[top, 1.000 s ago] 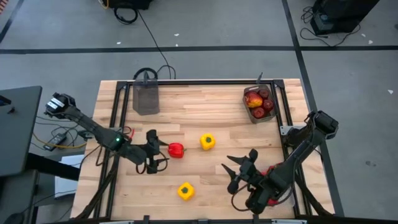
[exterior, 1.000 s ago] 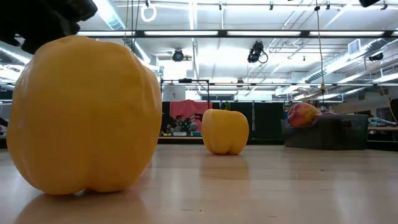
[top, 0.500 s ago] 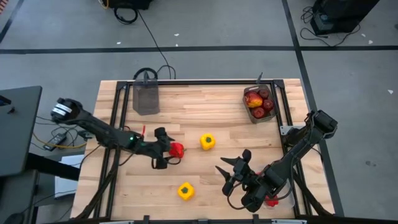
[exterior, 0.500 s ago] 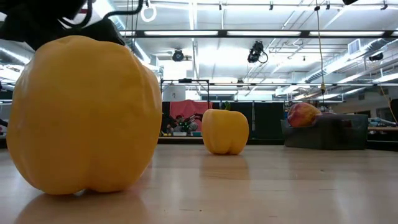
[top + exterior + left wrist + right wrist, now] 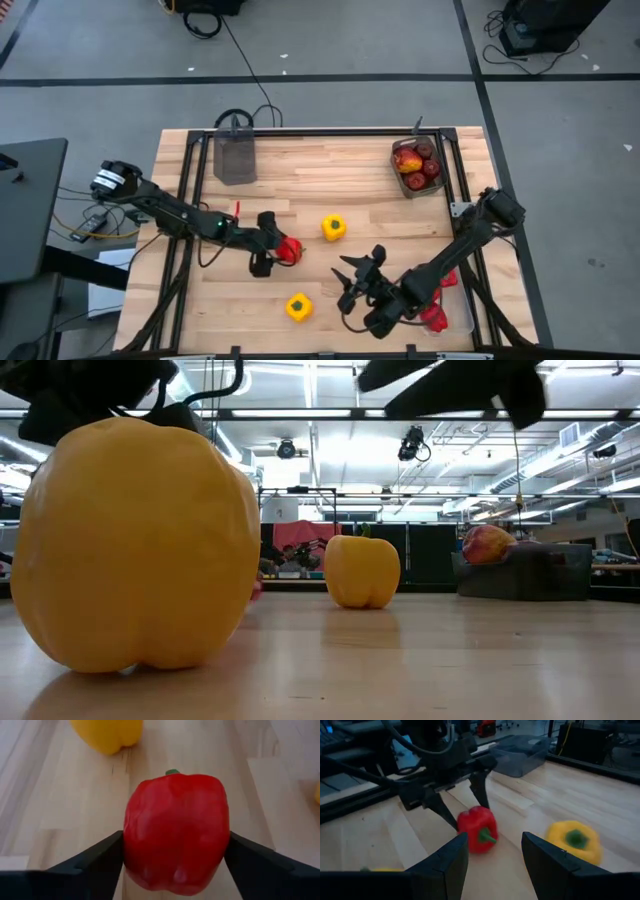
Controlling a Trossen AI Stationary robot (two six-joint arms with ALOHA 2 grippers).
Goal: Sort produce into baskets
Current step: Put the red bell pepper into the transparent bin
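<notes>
Peppers are not all sorted yet. Apples (image 5: pixel 415 162) sit in the basket (image 5: pixel 436 186) at two o'clock. The left gripper (image 5: pixel 268 250) is spread around a red pepper (image 5: pixel 289 249) mid-table. Two yellow peppers (image 5: pixel 333 228) wait. The right gripper (image 5: pixel 352 283) is part open at five o'clock.

Left claw (image 5: pixel 272 252) now reached out and bracketing the red pepper (image 5: pixel 288 249), fingers flanking both sides, while right claw (image 5: pixel 352 281) has crept leftward across the surface (image 5: pixel 340 180) toward the near yellow pepper (image 5: pixel 298 307).
</notes>
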